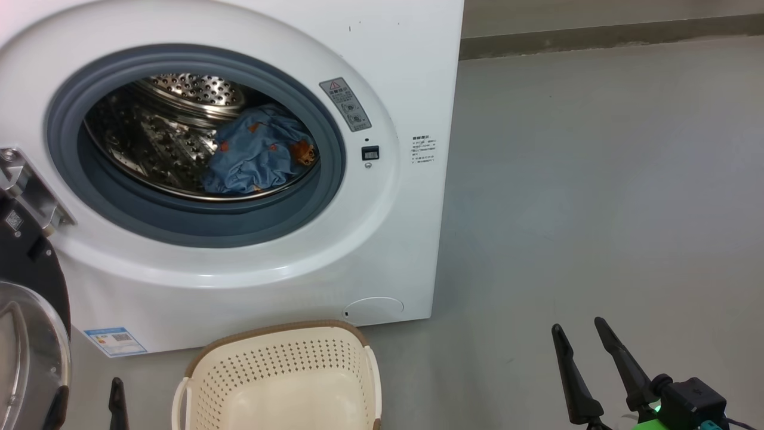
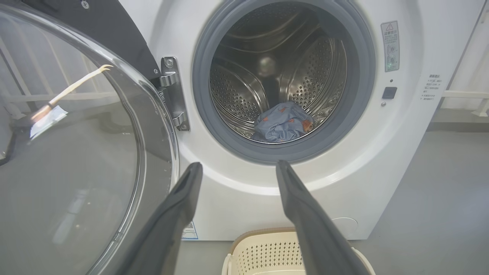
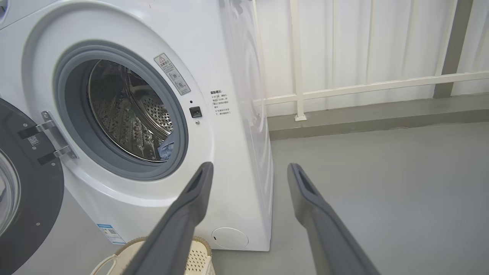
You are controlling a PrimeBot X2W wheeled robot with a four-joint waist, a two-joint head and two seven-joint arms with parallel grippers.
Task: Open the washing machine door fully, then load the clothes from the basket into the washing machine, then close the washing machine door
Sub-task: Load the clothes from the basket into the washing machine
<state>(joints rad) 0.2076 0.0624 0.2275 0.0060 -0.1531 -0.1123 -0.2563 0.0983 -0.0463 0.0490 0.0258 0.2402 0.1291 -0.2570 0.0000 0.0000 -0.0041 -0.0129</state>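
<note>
Inside washing machine [image 1: 394, 227], clothes [image 1: 256, 152], door [image 1: 33, 334] open wide, basket [image 1: 280, 358] in front

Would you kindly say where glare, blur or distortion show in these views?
Head view: bright glints on the steel drum, the clothes sharp. Left wrist view: the washing machine door shows hazy shapes in its glass; the left gripper looks soft. Right wrist view: the washing machine looks bowed; the right gripper blurs toward the lens.
</note>
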